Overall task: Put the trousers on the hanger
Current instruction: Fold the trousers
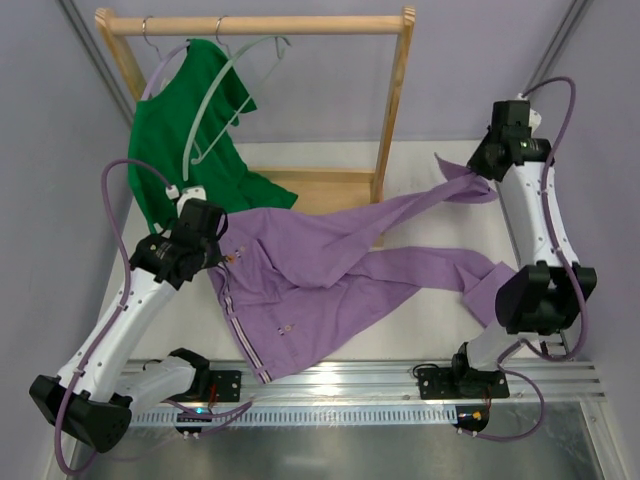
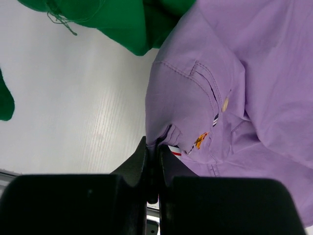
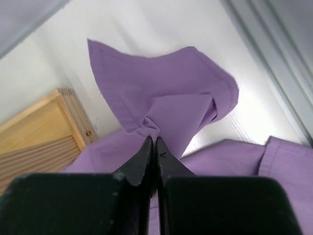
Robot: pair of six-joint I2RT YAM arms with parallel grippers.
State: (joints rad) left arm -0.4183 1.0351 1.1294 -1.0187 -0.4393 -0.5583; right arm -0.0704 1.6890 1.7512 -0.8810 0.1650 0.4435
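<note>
Looking down from the top camera, the trousers [image 1: 320,270] are spread flat across the middle of the desk [image 1: 440,335], waistband toward the near left and legs running off to the right. One leg stretches up to the far right, and the other lies nearer, with its end folded over by the right arm. The left fingers [image 1: 208,250] sit at the waistband's far-left corner. The right fingers [image 1: 478,175] are on the end of the far leg, which is pulled up off the desk a bit. The hanger [image 1: 205,110] is close to the trousers. It hangs tilted on the rack [image 1: 260,25] at the back, right in front of the green shirt [image 1: 185,130], and nothing is on it.

Left wrist cam: the left fingers [image 2: 146,156] are pinched together on a bit of trousers [image 2: 254,73] edge, next to the striped trim and a pale button [image 2: 225,104]. The shirt [image 2: 122,19] lies along the top, overlapping the purple fabric, with bare desk [image 2: 73,107] on the left.

Right wrist cam: the right fingers [image 3: 149,149] are shut tight on a bunched fold of the trousers [image 3: 161,83] leg, and the cuff flares out above them. The rack [image 3: 44,132] base is off to the left, with white desk [image 3: 146,29] behind.
</note>
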